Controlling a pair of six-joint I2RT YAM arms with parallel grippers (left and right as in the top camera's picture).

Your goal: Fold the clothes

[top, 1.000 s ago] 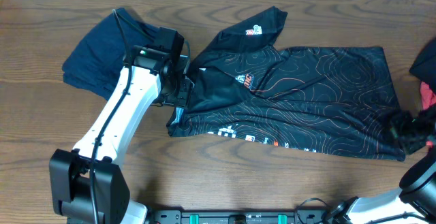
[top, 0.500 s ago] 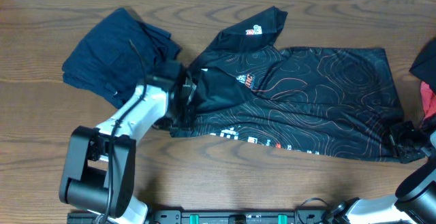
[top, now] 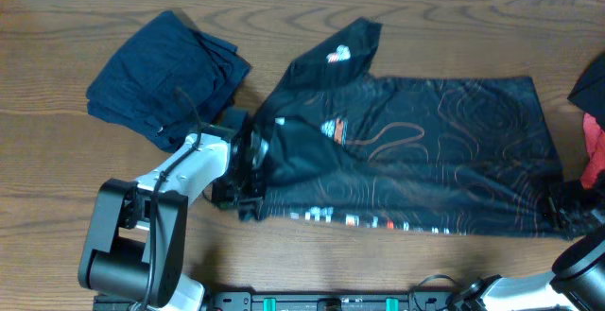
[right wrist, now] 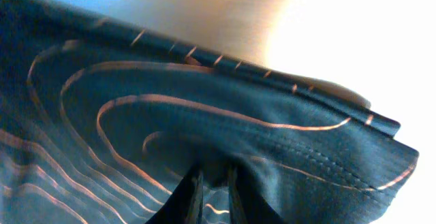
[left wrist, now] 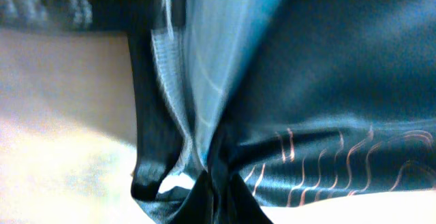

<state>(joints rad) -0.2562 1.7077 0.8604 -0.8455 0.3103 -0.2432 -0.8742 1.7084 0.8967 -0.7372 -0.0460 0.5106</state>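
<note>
The clothes (top: 425, 150), a black jersey with thin orange contour lines, lie spread across the middle and right of the table. One sleeve (top: 345, 46) points toward the far edge. At the jersey's left end my left gripper (top: 251, 167) is shut on the fabric by the collar. The left wrist view shows the light-blue inner collar (left wrist: 211, 60) bunched just ahead of the closed left gripper (left wrist: 216, 200). My right gripper (top: 560, 213) is at the jersey's near right corner. In the right wrist view the right gripper (right wrist: 212, 190) pinches a fold of the hem (right wrist: 327, 149).
A folded dark navy garment (top: 165, 75) lies at the far left, just beyond the left arm. A dark and red item (top: 591, 112) sits at the right edge. Bare wood table (top: 284, 264) runs along the near edge below the jersey.
The left gripper has closed on the collar end and drawn it toward the near edge. The jersey's left part and sleeve shifted and look blurred. The right gripper dropped slightly with the hem.
</note>
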